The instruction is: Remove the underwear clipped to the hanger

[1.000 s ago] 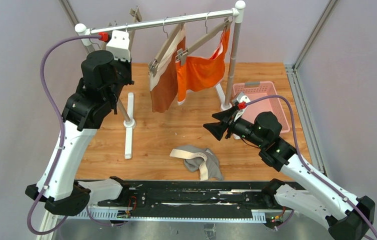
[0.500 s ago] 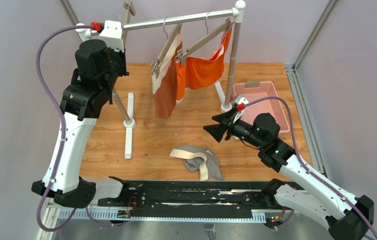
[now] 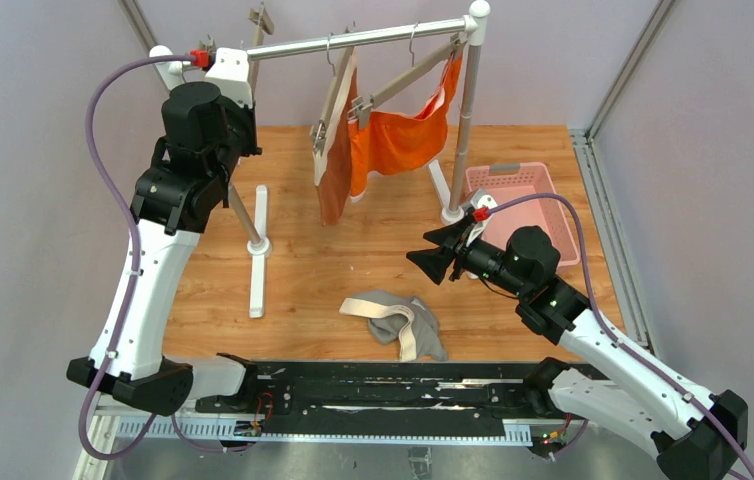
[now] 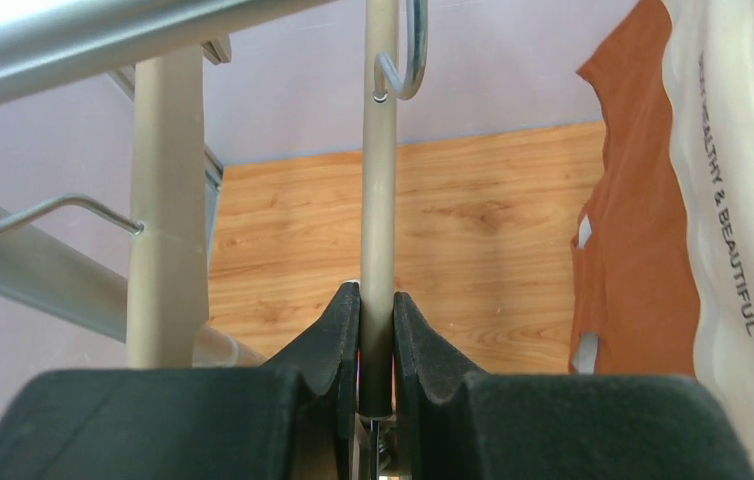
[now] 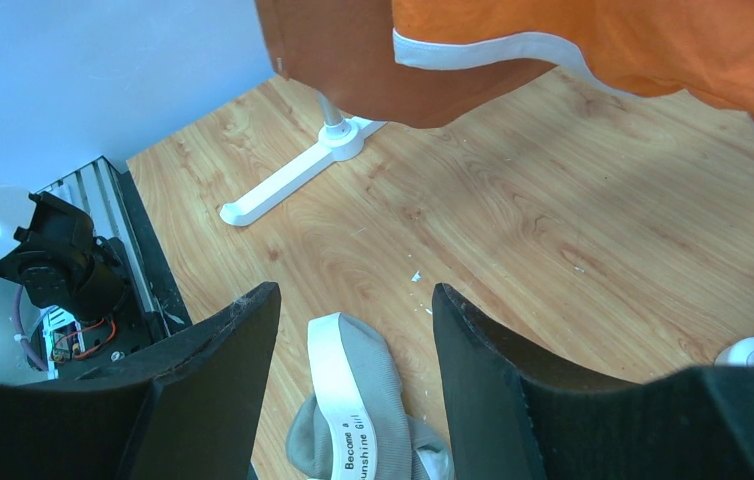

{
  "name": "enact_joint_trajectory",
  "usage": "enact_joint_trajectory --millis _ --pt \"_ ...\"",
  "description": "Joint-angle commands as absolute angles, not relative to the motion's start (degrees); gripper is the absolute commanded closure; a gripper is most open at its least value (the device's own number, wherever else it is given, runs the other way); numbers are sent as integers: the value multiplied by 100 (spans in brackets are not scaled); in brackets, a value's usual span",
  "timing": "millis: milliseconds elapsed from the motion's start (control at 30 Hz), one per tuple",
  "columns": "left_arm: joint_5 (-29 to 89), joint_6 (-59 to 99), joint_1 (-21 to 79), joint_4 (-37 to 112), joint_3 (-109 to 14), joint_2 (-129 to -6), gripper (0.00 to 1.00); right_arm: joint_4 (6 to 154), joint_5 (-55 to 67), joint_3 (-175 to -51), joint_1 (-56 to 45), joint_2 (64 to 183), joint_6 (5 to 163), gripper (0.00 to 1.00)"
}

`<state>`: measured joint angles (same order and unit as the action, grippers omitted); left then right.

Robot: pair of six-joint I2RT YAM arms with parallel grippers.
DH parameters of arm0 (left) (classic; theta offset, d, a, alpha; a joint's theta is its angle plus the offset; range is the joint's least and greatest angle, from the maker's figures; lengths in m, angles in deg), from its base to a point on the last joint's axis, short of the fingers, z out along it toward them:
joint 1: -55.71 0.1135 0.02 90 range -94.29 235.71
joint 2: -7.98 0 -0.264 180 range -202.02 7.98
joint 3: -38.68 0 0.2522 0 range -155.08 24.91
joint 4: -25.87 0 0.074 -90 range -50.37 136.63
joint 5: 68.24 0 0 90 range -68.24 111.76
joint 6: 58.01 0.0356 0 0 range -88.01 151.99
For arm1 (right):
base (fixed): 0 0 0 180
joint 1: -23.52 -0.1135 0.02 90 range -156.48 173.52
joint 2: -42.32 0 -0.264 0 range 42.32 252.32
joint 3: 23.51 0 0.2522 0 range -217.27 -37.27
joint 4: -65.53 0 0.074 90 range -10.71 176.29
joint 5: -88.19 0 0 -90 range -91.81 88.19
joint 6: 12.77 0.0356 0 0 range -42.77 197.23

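The grey underwear lies crumpled on the table; it also shows between the right fingers. The rust-brown underwear and the orange underwear hang clipped to beige hangers on the rail. My left gripper is up at the rail's left end. In the left wrist view it is shut on the bar of an empty beige hanger, with the rust-brown underwear to the right. My right gripper is open and empty above the table, behind the grey underwear; it points toward it.
The white rack's post and feet stand on the wooden table. A pink basket sits at the right, behind the right arm. The rack foot shows beyond the right gripper.
My left gripper has moved slightly at the rail's left end with the empty hanger. The rust-brown underwear has swung right toward the orange one. The right arm has not moved.
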<state>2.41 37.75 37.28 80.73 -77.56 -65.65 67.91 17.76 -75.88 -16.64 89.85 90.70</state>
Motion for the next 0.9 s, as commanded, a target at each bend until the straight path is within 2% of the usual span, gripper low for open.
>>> enact_joint_trajectory --millis 0,100,400,500,867 --pt "153 3687 3796 7772 -7515 -6292 89 6599 1834 -7519 -1737 8908 9106 41" --pt "109 3702 3805 7681 -7445 -6166 78 6581 1839 -7524 -1741 8914 9100 41" --pt "229 3839 3800 7770 -7808 -6078 62 6553 1902 -7544 -1736 9013 9131 42" --pt "326 3876 3799 7795 -7935 -6022 50 6549 1887 -7549 -1743 9007 9146 41" --pt "647 4093 3800 7929 -8237 -5579 45 6519 1996 -7691 -1740 9192 9191 41"
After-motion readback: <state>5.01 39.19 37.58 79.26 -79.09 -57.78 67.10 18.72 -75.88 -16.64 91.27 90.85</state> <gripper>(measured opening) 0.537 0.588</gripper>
